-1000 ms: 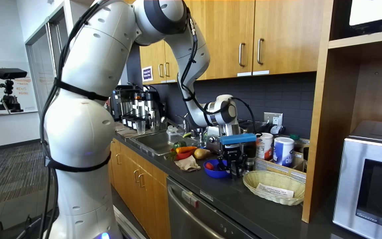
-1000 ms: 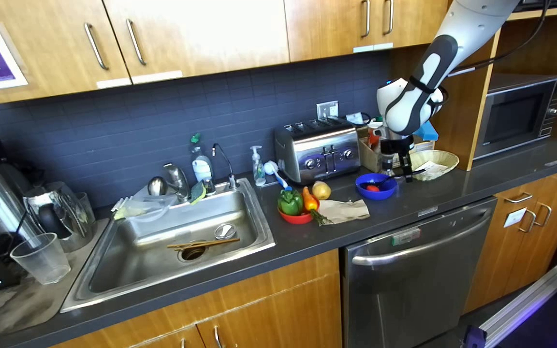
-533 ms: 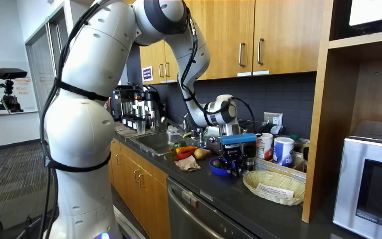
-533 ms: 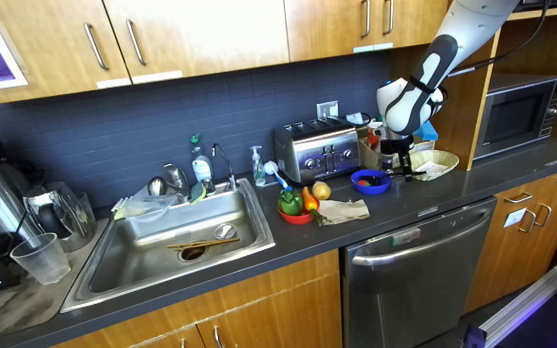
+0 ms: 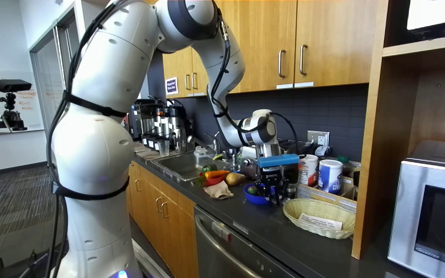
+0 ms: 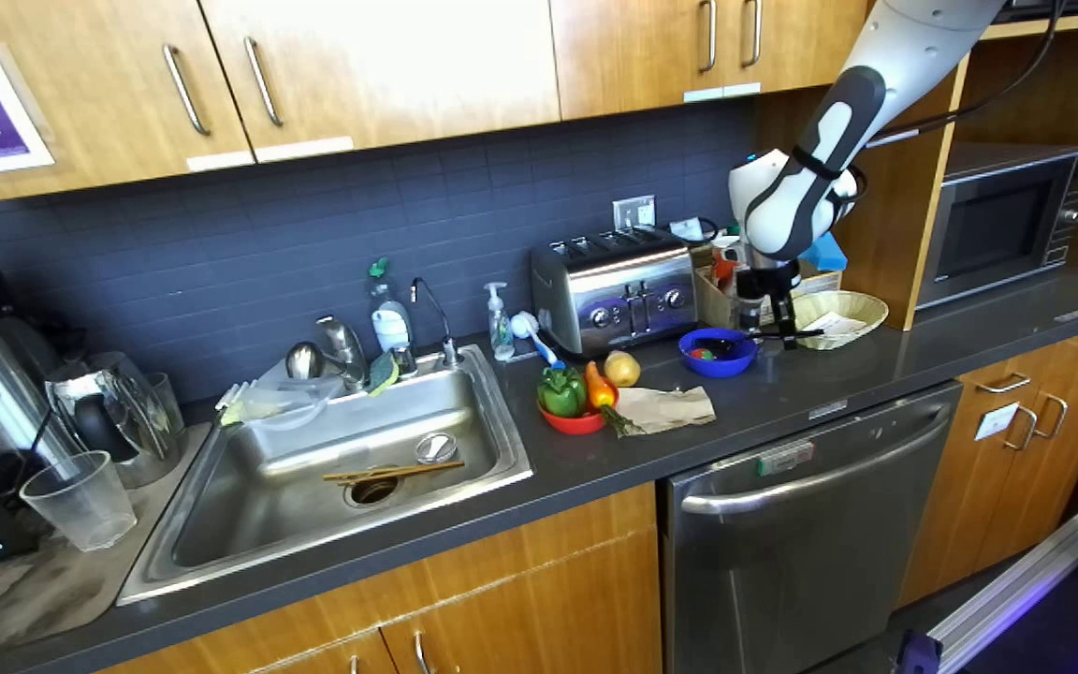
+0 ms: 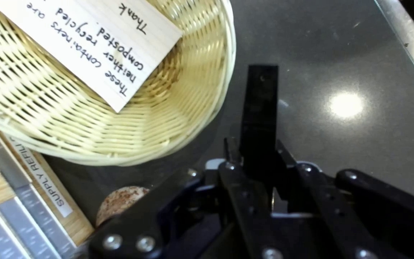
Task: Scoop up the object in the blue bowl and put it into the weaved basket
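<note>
One small lump [image 6: 703, 355], showing green and some red, sits in the blue bowl [image 6: 724, 368], right of centre at mid-height in an exterior view; its finer details are too small to read. The bowl stands upright on the dark tabletop [image 6: 838, 376]. The jaws, just beside the bowl's right rim in that frame, are clenched on a black utensil [image 7: 260, 100]. In the wrist view its flat handle points up the frame from the lower middle; in an exterior view its right end [image 6: 810, 333] pokes out past the jaws while its left end reaches into the bowl. Whether it touches the lump, I cannot tell.

The woven basket [image 7: 199, 97] fills the upper left of the wrist view, a white card [image 7: 95, 46] with upside-down handwriting lying inside. In both exterior views the basket rests to the right of the bowl, apart from it.

Near the middle of an exterior view, a red bowl [image 6: 572, 426] holds a green pepper [image 6: 561, 391] and an orange vegetable [image 6: 600, 385], with brown paper [image 6: 665, 410] just beside it. The silver toaster [image 6: 628, 304] stands above them in the frame, and the sink [image 6: 258, 487] takes the lower left.
</note>
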{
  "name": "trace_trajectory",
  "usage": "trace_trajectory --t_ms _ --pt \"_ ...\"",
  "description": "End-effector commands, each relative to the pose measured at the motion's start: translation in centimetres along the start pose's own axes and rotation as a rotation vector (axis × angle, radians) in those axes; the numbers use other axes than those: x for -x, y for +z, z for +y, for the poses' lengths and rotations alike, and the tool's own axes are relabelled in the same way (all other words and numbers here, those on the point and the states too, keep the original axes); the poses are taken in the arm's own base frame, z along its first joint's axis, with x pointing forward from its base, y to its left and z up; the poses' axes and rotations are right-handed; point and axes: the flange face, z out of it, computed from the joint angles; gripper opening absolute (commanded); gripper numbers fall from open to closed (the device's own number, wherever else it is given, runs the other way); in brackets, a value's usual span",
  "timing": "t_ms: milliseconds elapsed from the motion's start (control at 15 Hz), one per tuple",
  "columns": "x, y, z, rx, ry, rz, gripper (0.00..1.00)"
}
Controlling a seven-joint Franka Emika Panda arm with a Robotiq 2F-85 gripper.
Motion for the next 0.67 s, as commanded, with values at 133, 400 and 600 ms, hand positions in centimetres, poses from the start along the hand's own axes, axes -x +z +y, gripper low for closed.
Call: trace_trajectory --t_ms 133,400,600 --pt "0.1 -0.7 0.2 0.076 0.025 -0.054 0.06" --pt "-0.3 -0.7 -0.2 0.131 0.033 -0.105 0.06" --pt "-0.9 -0.9 -0.9 0.16 0.03 -0.137 0.06"
